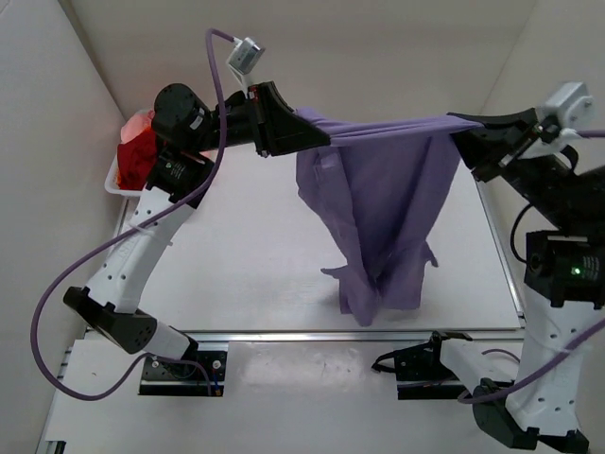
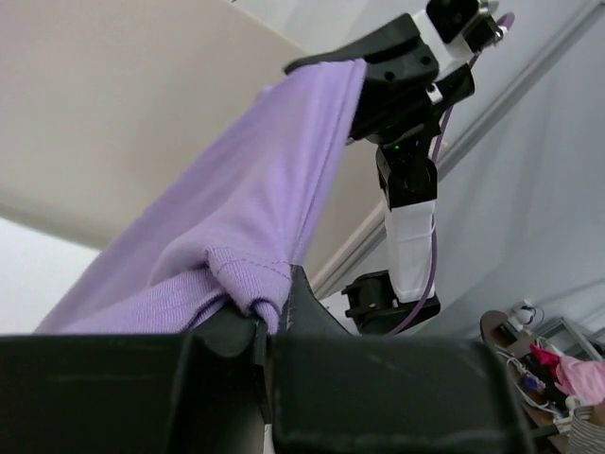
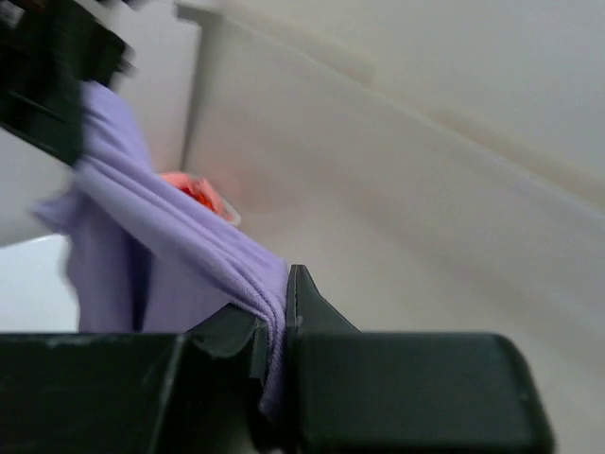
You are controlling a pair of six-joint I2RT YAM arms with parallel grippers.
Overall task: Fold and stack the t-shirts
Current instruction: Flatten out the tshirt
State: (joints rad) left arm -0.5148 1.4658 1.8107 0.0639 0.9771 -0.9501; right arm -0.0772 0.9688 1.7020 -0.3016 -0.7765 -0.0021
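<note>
Lavender t-shirt, one item, strung between your two grippers above the table

Your left gripper has its jaws pressed together on a hemmed edge of the shirt, with a stitched fold bunched right at its fingertips; your right gripper is likewise clamped on the far end, where the fabric gathers into a narrow rope at the jaws. Between them the top edge runs taut and nearly level. The body hangs beneath that line in loose vertical folds, its lowest end touching or just over the tabletop, you cannot tell which. Behind your left gripper, past its wrist, a white basket holds deep red cloth and pale pink cloth
</note>
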